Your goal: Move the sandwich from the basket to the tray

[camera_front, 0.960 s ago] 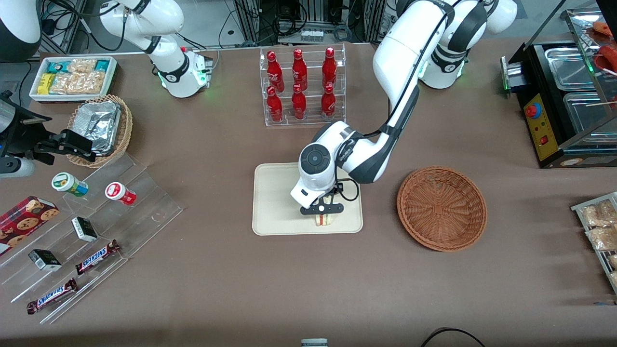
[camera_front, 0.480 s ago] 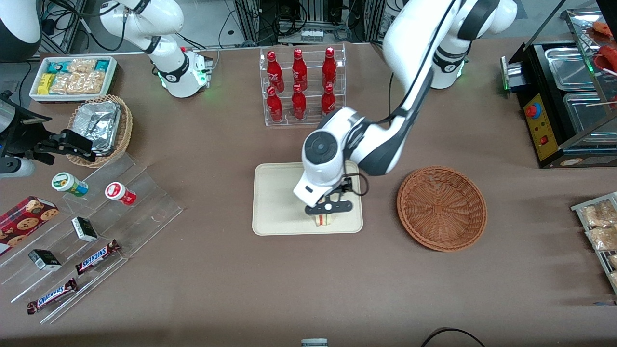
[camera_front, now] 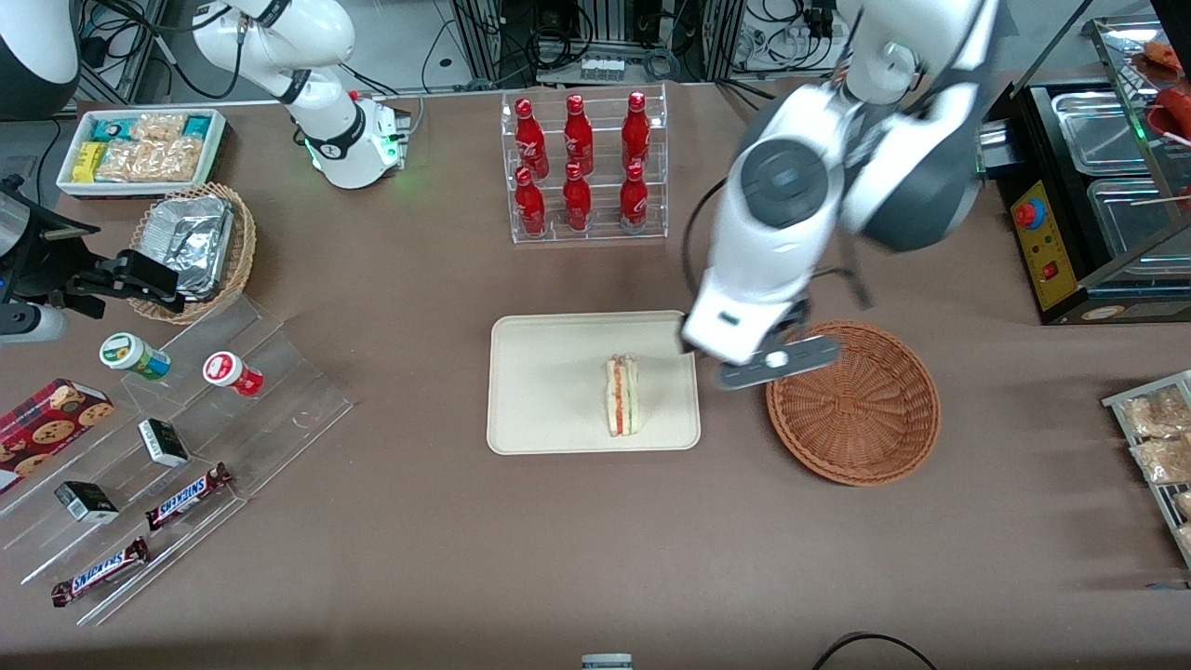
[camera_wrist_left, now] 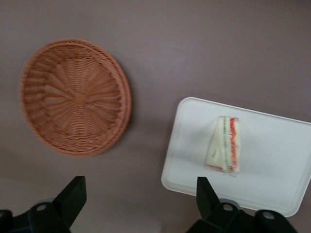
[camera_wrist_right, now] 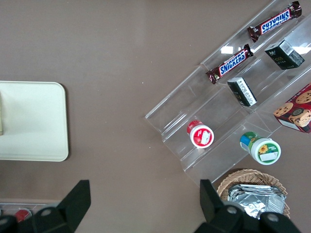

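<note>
The sandwich (camera_front: 622,395), a pale wedge with orange-red and green layers, lies on the cream tray (camera_front: 544,381), toward the edge nearest the basket. It also shows in the left wrist view (camera_wrist_left: 224,144) on the tray (camera_wrist_left: 277,165). The reddish-brown wicker basket (camera_front: 852,402) stands empty beside the tray; the wrist view shows the basket (camera_wrist_left: 75,96) too. My left gripper (camera_front: 780,363) is open and empty, raised high above the table between the tray and the basket, apart from the sandwich. Its black fingertips (camera_wrist_left: 73,194) stand wide apart.
A clear rack of red bottles (camera_front: 582,167) stands farther from the camera than the tray. A black machine (camera_front: 1089,186) and a rack of snack bags (camera_front: 1158,447) lie toward the working arm's end. A stepped acrylic shelf (camera_front: 167,437), foil basket (camera_front: 195,247) and snack box (camera_front: 140,149) lie toward the parked arm's end.
My gripper has let go of the sandwich, risen off the tray and swung toward the basket. The sandwich stays on the tray, now fully in view.
</note>
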